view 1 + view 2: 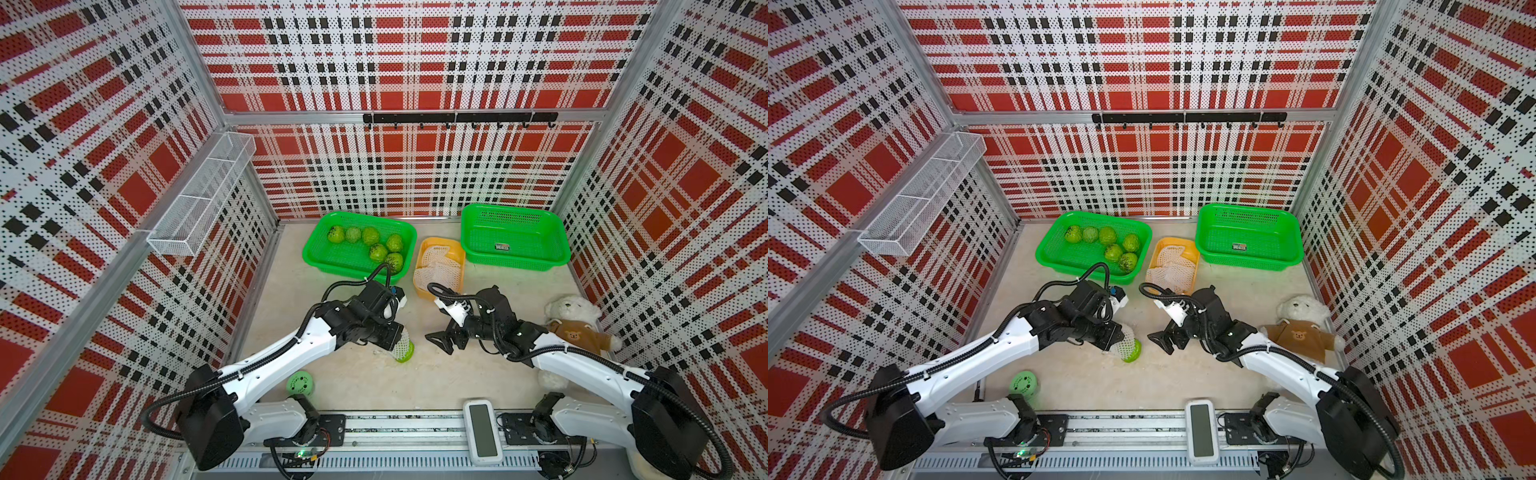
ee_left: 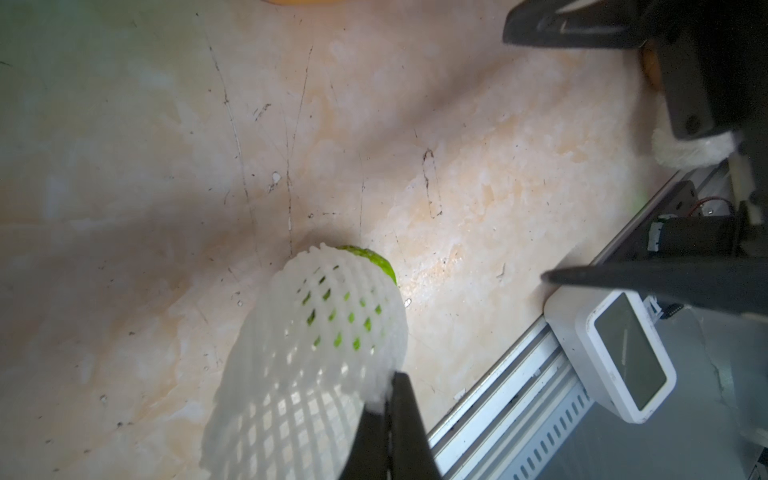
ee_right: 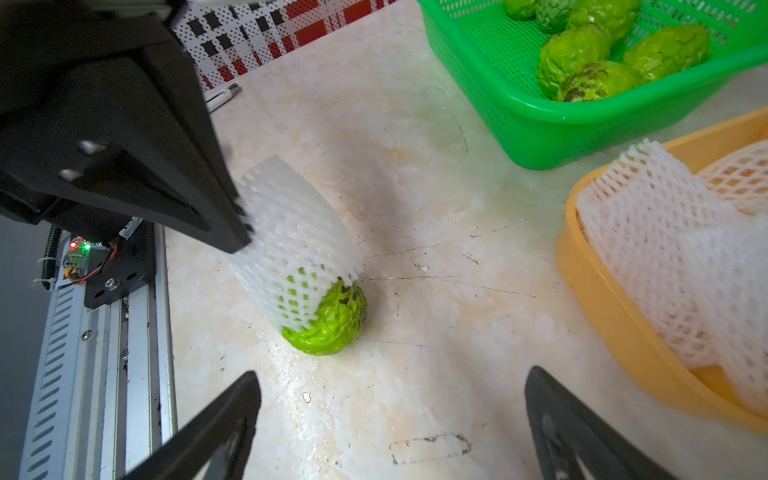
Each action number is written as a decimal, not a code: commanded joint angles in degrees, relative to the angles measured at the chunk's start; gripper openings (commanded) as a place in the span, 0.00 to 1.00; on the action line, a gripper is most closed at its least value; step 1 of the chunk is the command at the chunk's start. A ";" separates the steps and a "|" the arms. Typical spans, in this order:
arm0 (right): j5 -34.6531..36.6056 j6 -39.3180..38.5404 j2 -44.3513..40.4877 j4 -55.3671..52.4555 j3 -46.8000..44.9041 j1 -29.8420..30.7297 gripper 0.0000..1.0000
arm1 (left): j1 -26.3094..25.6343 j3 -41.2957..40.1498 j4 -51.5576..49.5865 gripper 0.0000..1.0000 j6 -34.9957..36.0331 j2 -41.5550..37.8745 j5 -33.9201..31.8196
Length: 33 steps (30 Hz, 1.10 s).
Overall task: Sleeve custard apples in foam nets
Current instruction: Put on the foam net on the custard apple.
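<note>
Near the middle of the marbled beige bench [image 1: 374, 390], one custard apple [image 3: 336, 324] sits with a foam net [image 3: 291, 232] pulled part-way over it. The white diamond-holed mesh covers the upper part of the fruit, and the glossy, bumpy bright-green lower side is bare against the scratched surface. The net stands up from the fruit as a soft, slightly tilted tube, with green showing through its lower holes. The left fingers [image 2: 401, 415], black and wedge-shaped, are clenched on the tube's upper wall, pinching the foam. The right fingers [image 3: 569, 432] are released and spread wide with nothing between them. They sit close to the netted fruit but apart from it. Toward the back wall, a green perforated plastic basket [image 1: 340, 259] holds six more custard apples [image 1: 371, 235], round and scaly, some with dark patches. Just beside it, a small yellow-orange tray [image 3: 615, 316] carries a crumpled heap of spare foam nets [image 3: 665, 257]. Beyond the tray stands a second green basket [image 1: 532, 237] with a small label on its mesh floor. A white plush bear [image 1: 577, 320] in a brown shirt lies beside the right arm. A smooth pale-green canister [image 1: 300, 383] with dark holes rests by the left arm's base.
</note>
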 commanded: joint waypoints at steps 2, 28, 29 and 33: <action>-3.54 -2.91 0.98 14.49 -4.40 2.18 1.00 | -0.66 -0.50 4.85 0.00 -0.73 2.27 2.22; -0.61 -4.46 11.77 27.24 -8.12 7.67 1.00 | -1.45 7.68 -9.02 0.00 1.85 12.99 -9.99; -0.53 -4.23 11.77 27.14 -8.03 7.66 1.00 | -2.01 8.33 -9.10 0.00 1.77 13.83 -10.33; -0.93 -4.11 11.73 28.25 -8.65 7.84 1.00 | -4.84 10.40 -8.73 0.00 2.17 16.44 -9.78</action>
